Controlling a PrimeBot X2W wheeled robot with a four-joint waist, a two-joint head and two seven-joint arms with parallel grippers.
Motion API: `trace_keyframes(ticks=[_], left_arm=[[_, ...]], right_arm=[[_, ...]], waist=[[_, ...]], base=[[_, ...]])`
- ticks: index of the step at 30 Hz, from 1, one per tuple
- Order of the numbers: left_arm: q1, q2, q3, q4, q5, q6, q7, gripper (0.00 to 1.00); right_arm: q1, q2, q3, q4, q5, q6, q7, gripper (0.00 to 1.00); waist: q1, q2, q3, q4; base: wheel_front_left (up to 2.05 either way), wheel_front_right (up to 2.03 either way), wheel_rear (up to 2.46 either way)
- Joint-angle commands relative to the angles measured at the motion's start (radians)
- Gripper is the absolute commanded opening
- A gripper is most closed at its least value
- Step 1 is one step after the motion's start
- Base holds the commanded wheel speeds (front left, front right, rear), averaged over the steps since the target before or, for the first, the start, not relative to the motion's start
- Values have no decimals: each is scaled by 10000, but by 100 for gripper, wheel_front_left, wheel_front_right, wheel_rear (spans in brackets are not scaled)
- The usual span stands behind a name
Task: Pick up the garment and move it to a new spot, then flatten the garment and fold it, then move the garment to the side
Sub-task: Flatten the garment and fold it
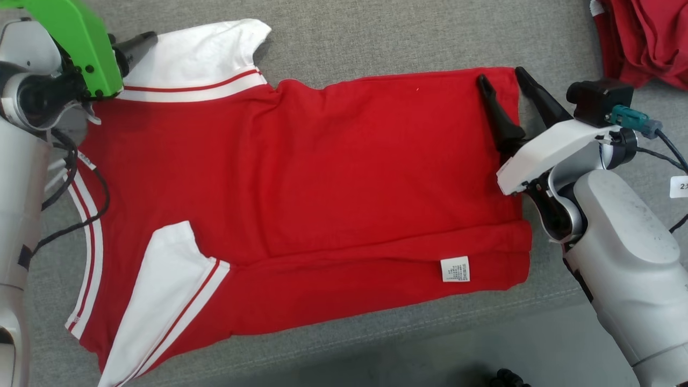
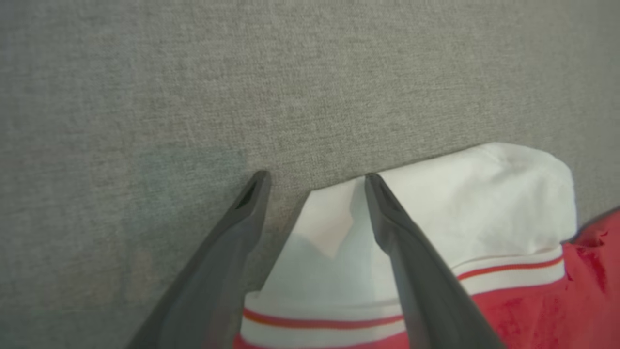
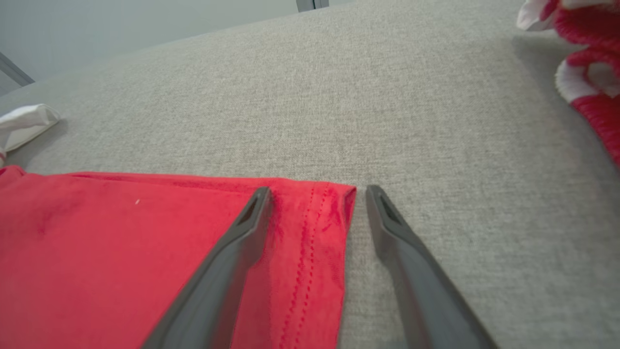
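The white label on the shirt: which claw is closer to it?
Right. The right gripper straddles the hem corner, at the same end as the label. The left gripper is at the white sleeve at the opposite end.

A counter (image 1: 376, 37) covered in grey woven cloth with a fine, even weave spreads across the whole scene. Near its front edge a stitched seam (image 1: 430, 321) runs along the cloth. Below that seam lies a smoother, slightly bluer grey band (image 1: 537, 349), possibly the floor, though the angle leaves it unclear. Beyond the counter's far edge, the right wrist view shows a plain pale grey wall (image 3: 121, 24), a dark upright post (image 3: 312, 4) and a dark slanting strip (image 3: 14, 71). The light is soft and even.
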Motion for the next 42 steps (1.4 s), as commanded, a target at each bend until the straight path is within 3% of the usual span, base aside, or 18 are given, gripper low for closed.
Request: trace_keyframes(ticks=[1,8,9,10,11,12,13,28,36,42], left_arm=[[-72,22,-33,115,-215,-43,203,100],[-109,70,-228,412,-405,-19,779,100],[-115,48,-248,512,-455,-10,896,89],[-123,26,-273,563,-465,-9,967,62],[-150,22,-313,562,-416,-10,946,39],[-175,22,-325,553,-378,-13,872,0],[-178,-2,-340,576,-381,-13,842,0],[-102,-36,-66,-115,-1291,-35,389,0],[1162,404,-258,-2420,-2390,-37,-191,0],[2767,1127,-214,-4413,-3079,-38,-904,0]], right_arm=[[-140,-78,117,155,129,-8,-14,100],[-438,-135,662,496,647,-10,287,100],[-478,-133,791,559,741,-10,406,82],[-499,-130,892,587,855,-8,477,49],[-530,-149,973,600,939,-4,496,35],[-579,-178,1044,612,1024,-4,508,9],[-619,-207,1106,635,1089,-4,509,0],[-539,-1161,1841,-290,1699,-5,-83,0],[369,-2355,2511,-1516,1857,-5,-324,0],[1210,-3389,2994,-2242,1861,-5,-499,0]], waist=[[-1,-1,56,-59],[-1,-1,72,-60],[-1,-1,72,-60],[-1,-1,63,-60],[-1,-1,55,-58],[-1,-1,52,-57],[-1,-1,40,-47],[-1,-1,-577,151],[-1,-1,-1129,653],[-1,-1,-1472,1033]], base=[[0,0,0],[0,0,0],[0,0,0],[0,0,0],[0,0,0],[0,0,0],[0,0,0],[0,0,0],[0,0,0],[0,0,0]])
